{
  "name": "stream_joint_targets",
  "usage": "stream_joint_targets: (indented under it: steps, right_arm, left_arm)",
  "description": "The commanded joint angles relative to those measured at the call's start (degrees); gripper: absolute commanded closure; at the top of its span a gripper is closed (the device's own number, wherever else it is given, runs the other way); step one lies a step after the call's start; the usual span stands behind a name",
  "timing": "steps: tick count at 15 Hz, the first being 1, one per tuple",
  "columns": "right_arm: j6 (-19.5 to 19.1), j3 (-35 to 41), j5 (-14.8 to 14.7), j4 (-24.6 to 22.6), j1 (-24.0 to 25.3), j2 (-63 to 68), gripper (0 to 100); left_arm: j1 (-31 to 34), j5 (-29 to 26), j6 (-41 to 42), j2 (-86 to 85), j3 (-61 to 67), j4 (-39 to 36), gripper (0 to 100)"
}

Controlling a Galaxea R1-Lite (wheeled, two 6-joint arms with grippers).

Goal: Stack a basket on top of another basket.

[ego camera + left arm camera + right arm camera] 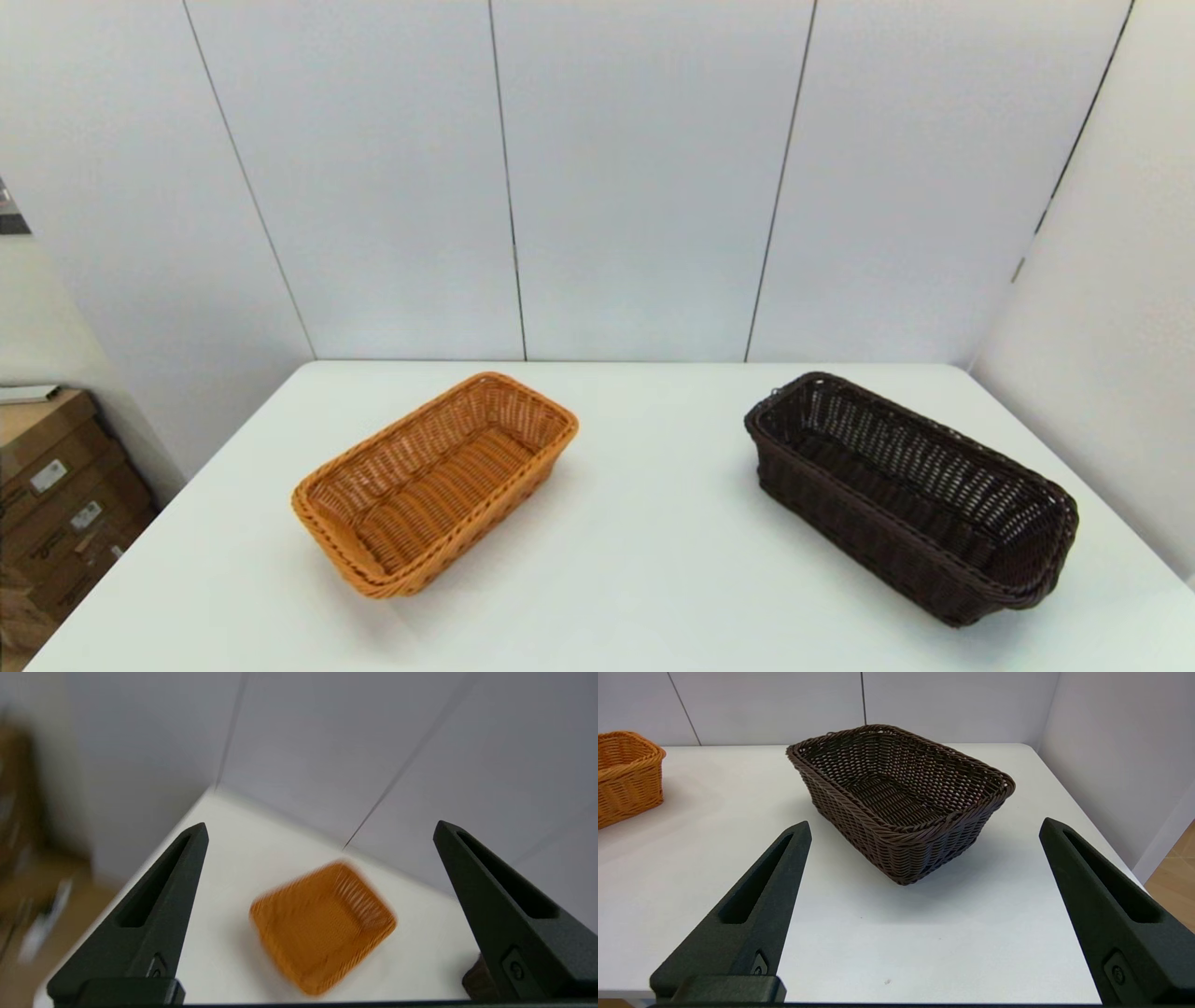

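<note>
The dark brown basket [910, 495] stands on the right half of the white table [644, 551], empty. The orange basket [434, 481] stands on the left half, also empty, well apart from it. Neither arm shows in the head view. In the right wrist view my right gripper [924, 828] is open, held back from the dark brown basket [901, 795], with the orange basket [626, 777] at the picture's edge. In the left wrist view my left gripper [320, 828] is open above and short of the orange basket [322, 926]; a corner of the dark brown basket [476, 982] peeks past one finger.
White wall panels [644, 177] close off the back and the right side of the table. Cardboard boxes [56, 495] are stacked on the floor left of the table. The table's right edge drops to a wooden floor [1174, 868].
</note>
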Motion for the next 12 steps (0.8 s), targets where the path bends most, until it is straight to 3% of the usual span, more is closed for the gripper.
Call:
stream_joint_targets:
  steps: [1, 4, 12]
  right_arm:
    - [0.0, 0.0, 0.0, 0.0, 0.0, 0.1, 0]
    - [0.0, 0.0, 0.0, 0.0, 0.0, 0.1, 0]
    - [0.0, 0.0, 0.0, 0.0, 0.0, 0.1, 0]
  left_arm:
    - [-0.2, 8.6, -16.6, 15.2, 2.4, 14.8, 0]
    - [-0.6, 7.2, -21.3, 19.4, 9.3, 14.5, 0]
    - [-0.7, -8.6, -22.3, 39.3, 10.7, 12.1, 0]
